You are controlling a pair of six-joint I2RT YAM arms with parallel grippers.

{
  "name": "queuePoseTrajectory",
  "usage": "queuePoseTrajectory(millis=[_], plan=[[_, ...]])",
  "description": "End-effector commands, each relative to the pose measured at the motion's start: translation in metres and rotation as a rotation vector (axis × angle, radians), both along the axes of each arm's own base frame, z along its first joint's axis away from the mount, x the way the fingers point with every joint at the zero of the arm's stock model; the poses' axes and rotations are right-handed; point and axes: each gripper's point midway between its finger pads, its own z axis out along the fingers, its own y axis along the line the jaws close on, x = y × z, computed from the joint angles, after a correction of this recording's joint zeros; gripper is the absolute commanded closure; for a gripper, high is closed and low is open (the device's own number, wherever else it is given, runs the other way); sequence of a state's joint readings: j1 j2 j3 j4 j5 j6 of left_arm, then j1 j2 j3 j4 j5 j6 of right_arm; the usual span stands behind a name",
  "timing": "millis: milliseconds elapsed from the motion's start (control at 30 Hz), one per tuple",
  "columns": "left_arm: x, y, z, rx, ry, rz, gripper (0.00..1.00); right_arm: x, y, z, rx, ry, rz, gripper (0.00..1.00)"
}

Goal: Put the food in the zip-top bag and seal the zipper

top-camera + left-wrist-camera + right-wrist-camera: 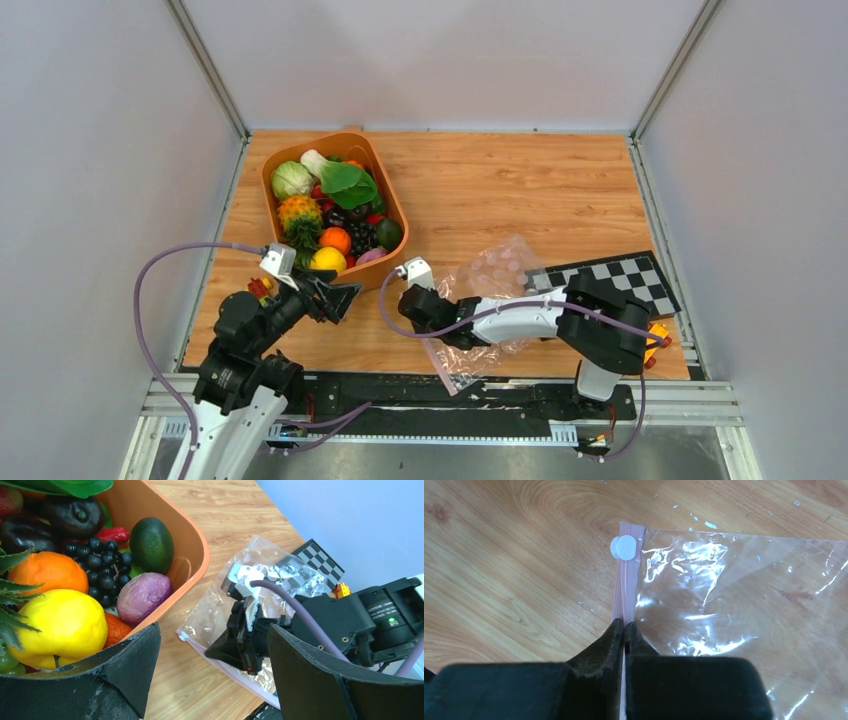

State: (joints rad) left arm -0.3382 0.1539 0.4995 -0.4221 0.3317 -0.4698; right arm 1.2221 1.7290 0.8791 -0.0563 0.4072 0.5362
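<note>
The food point(335, 215) fills an orange tub at the back left: bok choy, cabbage, a pineapple, an orange, a lemon point(60, 625), grapes. The zip-top bag point(500, 268) lies flat and crinkled on the wood to the right of the tub. My right gripper point(624, 626) is shut on the pinkish zipper point(626, 590) at the bag's mouth edge, a little short of the white slider point(624, 546). The left wrist view shows that same strip point(220, 664) under the right gripper point(222, 652). My left gripper point(335, 298) hangs open by the tub's near corner and holds nothing.
The orange tub point(345, 137) stands at the back left, its near wall point(195, 540) close to my left fingers. A black-and-white checkered board point(620, 275) lies under the bag's right end. Grey walls enclose the table on three sides.
</note>
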Motion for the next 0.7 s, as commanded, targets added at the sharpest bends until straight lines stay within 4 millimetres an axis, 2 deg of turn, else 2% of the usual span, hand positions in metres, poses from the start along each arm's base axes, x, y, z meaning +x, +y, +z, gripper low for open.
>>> queuePoseTrajectory(millis=[0,133,333,467,633,667], plan=[[0.007,-0.008,0.003,-0.030,-0.026,-0.024,0.16,0.003,-0.002,0.016,0.075,-0.002,-0.003,1.00],[0.008,-0.016,-0.002,-0.009,-0.013,-0.047,0.16,0.015,-0.009,0.036,0.157,-0.024,-0.053,1.00],[0.009,-0.047,-0.019,0.090,0.007,-0.094,0.15,0.031,-0.034,0.077,0.320,-0.074,-0.155,1.00],[0.006,-0.077,-0.022,0.137,0.010,-0.135,0.15,0.048,-0.056,0.099,0.399,-0.104,-0.238,1.00],[-0.001,-0.109,-0.047,0.133,0.059,-0.182,0.16,0.068,-0.081,0.126,0.465,-0.150,-0.324,1.00],[-0.003,-0.117,-0.046,0.094,0.057,-0.192,0.16,0.069,-0.084,0.130,0.480,-0.152,-0.329,1.00]])
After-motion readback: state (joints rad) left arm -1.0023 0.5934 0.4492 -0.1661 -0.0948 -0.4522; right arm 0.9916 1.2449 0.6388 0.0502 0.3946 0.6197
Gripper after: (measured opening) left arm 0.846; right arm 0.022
